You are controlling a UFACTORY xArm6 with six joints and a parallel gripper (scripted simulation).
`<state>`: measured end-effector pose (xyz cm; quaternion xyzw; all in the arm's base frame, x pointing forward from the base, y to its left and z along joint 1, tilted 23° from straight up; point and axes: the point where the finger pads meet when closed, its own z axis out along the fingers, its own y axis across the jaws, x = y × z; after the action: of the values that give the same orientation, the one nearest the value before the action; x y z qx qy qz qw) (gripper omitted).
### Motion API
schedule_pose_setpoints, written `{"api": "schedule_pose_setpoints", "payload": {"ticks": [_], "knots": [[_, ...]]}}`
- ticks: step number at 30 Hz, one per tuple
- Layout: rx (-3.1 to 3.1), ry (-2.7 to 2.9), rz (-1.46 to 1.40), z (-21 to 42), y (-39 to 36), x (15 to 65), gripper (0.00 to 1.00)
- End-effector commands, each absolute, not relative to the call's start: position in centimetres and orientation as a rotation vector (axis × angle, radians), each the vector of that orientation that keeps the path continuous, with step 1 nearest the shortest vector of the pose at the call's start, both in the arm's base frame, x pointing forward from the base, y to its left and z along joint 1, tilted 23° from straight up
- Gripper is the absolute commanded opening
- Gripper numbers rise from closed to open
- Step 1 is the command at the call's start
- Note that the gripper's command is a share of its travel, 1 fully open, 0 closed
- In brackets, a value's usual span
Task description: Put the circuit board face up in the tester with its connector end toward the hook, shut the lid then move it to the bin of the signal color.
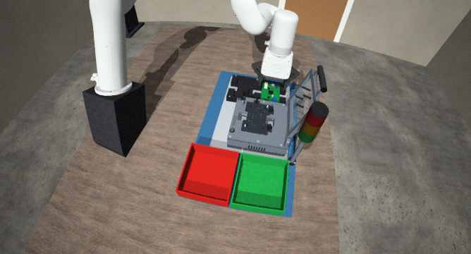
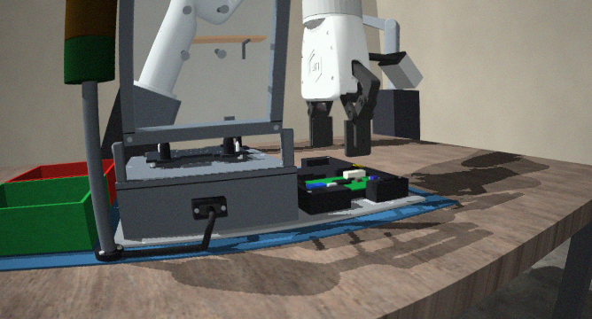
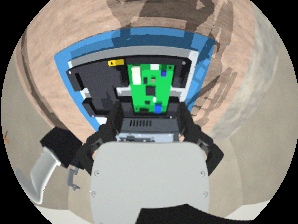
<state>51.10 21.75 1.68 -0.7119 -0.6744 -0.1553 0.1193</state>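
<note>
Board (image 1: 271,92) is what you are after, but take the scene from the largest item down. You have a wooden table (image 1: 106,200) carrying a blue mat (image 1: 208,119). On the mat stands the grey tester (image 2: 204,194), its lid (image 2: 199,129) raised upright on the hinge, so the plate with its black posts lies exposed. Next to the tester you will find the red bin (image 1: 208,173) and green bin (image 1: 261,184), side by side and touching, both upright. The signal tower (image 1: 313,123) stands on its pole at the tester's corner; you cannot tell from its bands whether any is lit. The black tray (image 2: 350,187) sits just beyond the tester. The board lies face up in the tray pocket nearer the lid, its white connector (image 2: 354,174) visible in the exterior view. Your gripper (image 2: 338,134) hangs directly above the tray, fingers spread wide, nothing between them
</note>
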Motion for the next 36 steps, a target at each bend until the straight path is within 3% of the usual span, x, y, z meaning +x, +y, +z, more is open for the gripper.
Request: {"api": "schedule_pose_setpoints", "payload": {"ticks": [1,36], "knots": [[-2.082,-1.972,-0.459,0.8,22.2,51.3,1.00],[-2.082,-1.972,-0.459,-1.6,23.2,51.5,1.00]]}}
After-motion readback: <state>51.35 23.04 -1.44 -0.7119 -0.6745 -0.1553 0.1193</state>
